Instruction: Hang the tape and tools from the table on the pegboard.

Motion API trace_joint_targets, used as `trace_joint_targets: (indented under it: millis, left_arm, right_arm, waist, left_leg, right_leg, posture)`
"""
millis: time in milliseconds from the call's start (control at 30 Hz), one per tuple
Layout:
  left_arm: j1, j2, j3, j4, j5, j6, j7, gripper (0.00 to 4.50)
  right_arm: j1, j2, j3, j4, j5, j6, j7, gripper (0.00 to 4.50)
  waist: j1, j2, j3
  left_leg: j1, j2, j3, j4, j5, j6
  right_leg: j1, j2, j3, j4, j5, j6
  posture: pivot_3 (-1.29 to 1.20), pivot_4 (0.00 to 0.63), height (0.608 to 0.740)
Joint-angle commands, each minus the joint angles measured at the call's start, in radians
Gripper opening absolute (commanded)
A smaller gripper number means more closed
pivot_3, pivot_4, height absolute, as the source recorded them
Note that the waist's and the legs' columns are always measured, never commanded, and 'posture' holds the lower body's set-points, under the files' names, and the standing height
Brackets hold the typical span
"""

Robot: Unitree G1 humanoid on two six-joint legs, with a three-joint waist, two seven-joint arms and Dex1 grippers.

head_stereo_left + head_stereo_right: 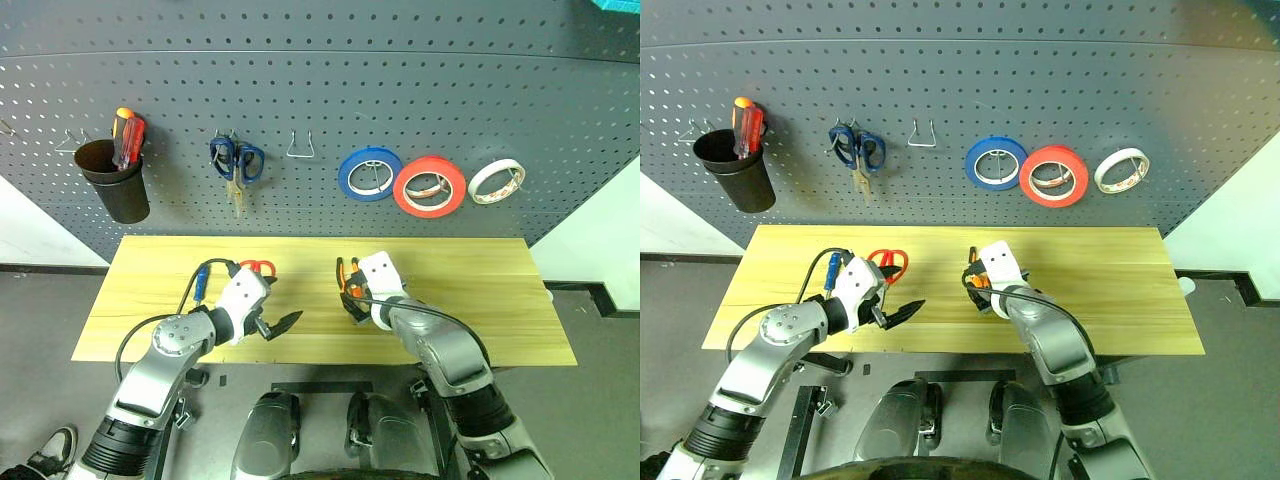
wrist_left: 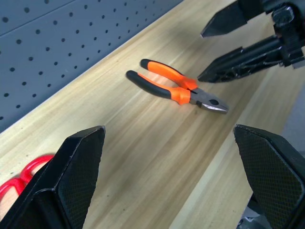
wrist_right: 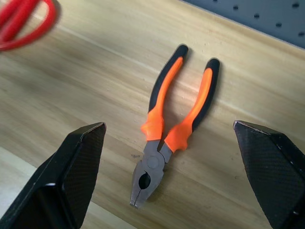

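Pliers (image 3: 171,124) are lying flat on the table (image 1: 480,290); right gripper (image 3: 171,200), fingers spread wide, is hovering above; left gripper (image 2: 171,191) is likewise released.

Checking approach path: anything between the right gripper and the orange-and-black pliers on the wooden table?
Nothing visible. The right gripper is open, with the orange-and-black pliers lying flat on bare light wooden table between its fingers.

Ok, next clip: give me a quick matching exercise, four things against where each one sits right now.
Things:
1. red tape
2. pliers
3. red-handled scissors
4. red-and-yellow screwdriver

Places:
A. standing in the black cup
B. on the table, between the open right gripper's fingers
C. hanging on the pegboard
D. on the table beside the left gripper

Pairs: 1-C, 2-B, 3-D, 4-A
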Motion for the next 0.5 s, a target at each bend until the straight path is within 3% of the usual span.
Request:
trace_joint_targets:
  millis: [33, 500]
  left_arm:
    - [0.007, 0.007, 0.017, -0.043, -0.011, 0.001, 0.003, 4.50]
    - [0.089, -0.001, 0.075, -0.081, -0.027, -0.005, 0.050, 4.50]
  right_arm:
    - [-0.028, 0.041, 0.006, 0.016, -0.034, 0.024, -0.041, 4.48]
    - [-0.091, 0.143, 0.028, 0.156, -0.094, -0.044, -0.063, 4.48]
  waist:
    - [0.000, 0.000, 0.000]
    - [-0.002, 0.001, 0.003]
  left_leg:
    - [0.000, 0.000, 0.000, 0.000, 0.000, 0.000]
    - [-0.001, 0.000, 0.000, -0.003, 0.000, 0.000]
  right_leg:
    - [0.000, 0.000, 0.000, 0.000, 0.000, 0.000]
    - [-0.002, -0.001, 0.000, -0.001, -0.001, 0.000]
  posture:
    - [0.35, 0.192, 0.718]
    - [0.37, 0.208, 0.718]
